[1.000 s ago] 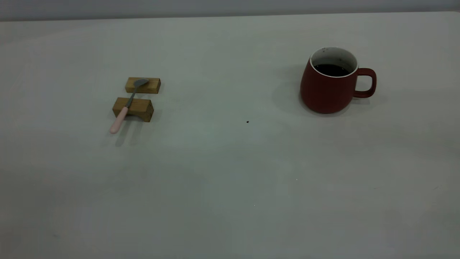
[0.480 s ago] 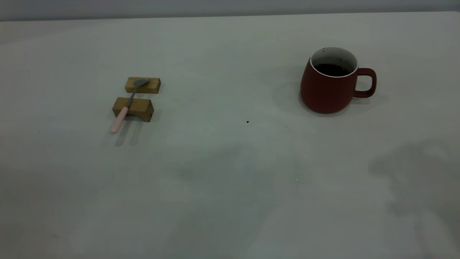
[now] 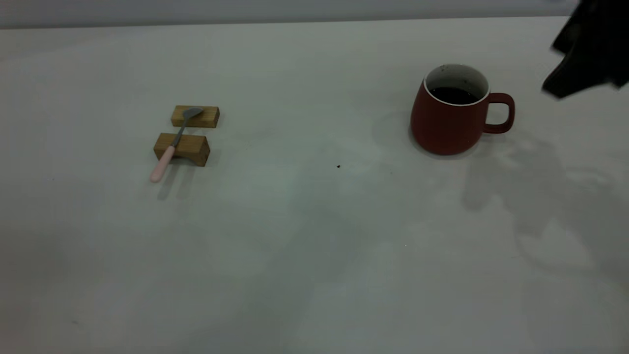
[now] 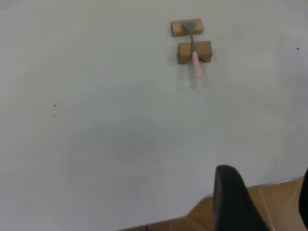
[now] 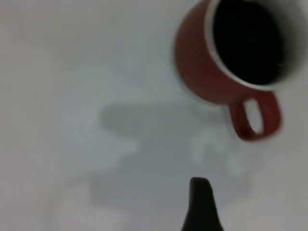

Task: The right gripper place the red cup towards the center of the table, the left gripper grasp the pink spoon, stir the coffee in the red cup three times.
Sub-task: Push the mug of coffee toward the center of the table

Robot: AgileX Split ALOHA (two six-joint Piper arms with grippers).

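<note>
The red cup (image 3: 454, 118) stands upright at the right of the table (image 3: 314, 236), its handle pointing right, with dark coffee (image 3: 453, 95) inside. My right gripper (image 3: 580, 73) hovers above and to the right of the cup, apart from it. In the right wrist view one black finger (image 5: 199, 202) shows with wide free space beside it, and the cup (image 5: 207, 67) lies ahead. The pink spoon (image 3: 169, 152) rests across two wooden blocks at the left. My left gripper (image 4: 267, 202) is open and empty over the table's edge, far from the spoon (image 4: 194, 57).
The two wooden blocks (image 3: 195, 116) (image 3: 189, 147) sit one behind the other under the spoon. A tiny dark speck (image 3: 338, 166) lies mid-table. The table's edge and a wooden floor (image 4: 202, 221) show in the left wrist view.
My right arm has come into the exterior view at the top right, and its shadow has spread across the table toward the cup. Cup and spoon have not moved.
</note>
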